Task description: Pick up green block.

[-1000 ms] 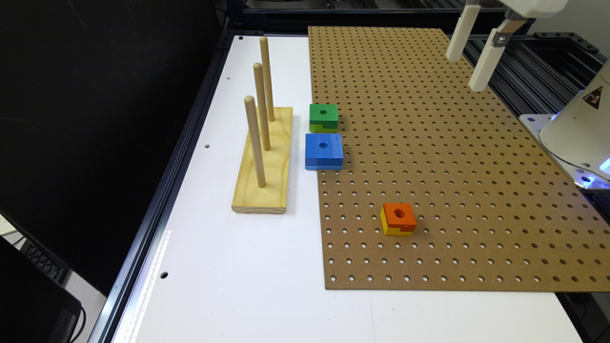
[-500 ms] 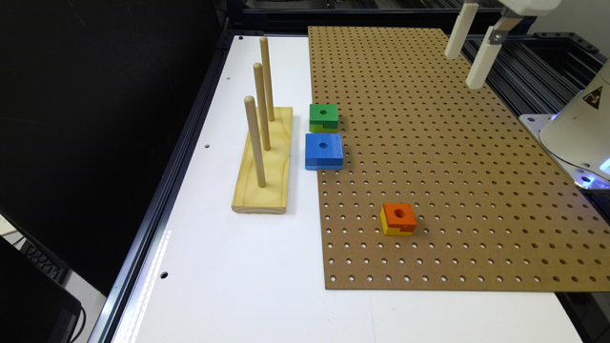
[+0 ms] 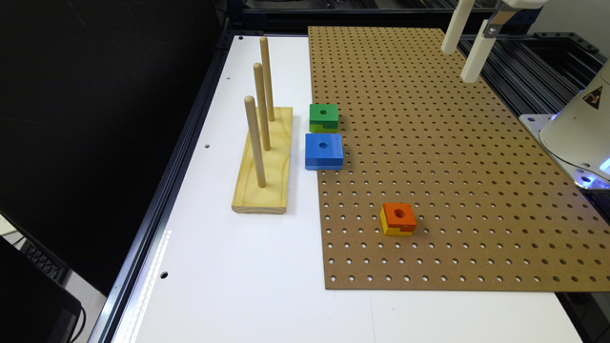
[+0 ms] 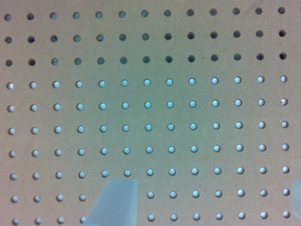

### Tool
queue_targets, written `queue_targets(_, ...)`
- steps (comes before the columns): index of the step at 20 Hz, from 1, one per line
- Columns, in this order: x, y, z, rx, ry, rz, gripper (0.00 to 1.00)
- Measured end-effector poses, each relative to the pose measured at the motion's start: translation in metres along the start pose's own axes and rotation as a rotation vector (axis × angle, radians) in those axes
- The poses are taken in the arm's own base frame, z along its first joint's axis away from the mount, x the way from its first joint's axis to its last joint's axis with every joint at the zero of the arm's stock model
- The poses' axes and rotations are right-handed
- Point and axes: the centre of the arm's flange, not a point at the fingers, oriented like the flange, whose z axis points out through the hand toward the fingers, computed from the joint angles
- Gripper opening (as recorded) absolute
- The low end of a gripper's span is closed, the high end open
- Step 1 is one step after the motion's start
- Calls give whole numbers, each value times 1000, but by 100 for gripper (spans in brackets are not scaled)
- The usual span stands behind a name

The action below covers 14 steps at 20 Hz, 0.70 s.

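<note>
High over pegboard (image 3: 429, 143) far corner, gripper (image 3: 464, 50) open, pointing down.

white hand (image 3: 469, 47) with long pale fingers (image 3: 476, 59); white base (image 3: 579, 133), warning triangle.

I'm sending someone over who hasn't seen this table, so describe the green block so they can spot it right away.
Find the brown pegboard, then its edge beside the wooden peg stand. Two blocks sit there; the green block is the smaller, just beyond the blue block. It has a dark green top with a round hole over a lime-green notched layer.
</note>
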Motion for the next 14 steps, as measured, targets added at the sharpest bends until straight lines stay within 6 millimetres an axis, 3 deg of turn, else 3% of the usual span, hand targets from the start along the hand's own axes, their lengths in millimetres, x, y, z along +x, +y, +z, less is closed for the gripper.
queue_targets(8, 6, -5, -2, 22, 23, 2, 100)
queue_targets(14, 25, -22, -2, 24, 21, 3, 100)
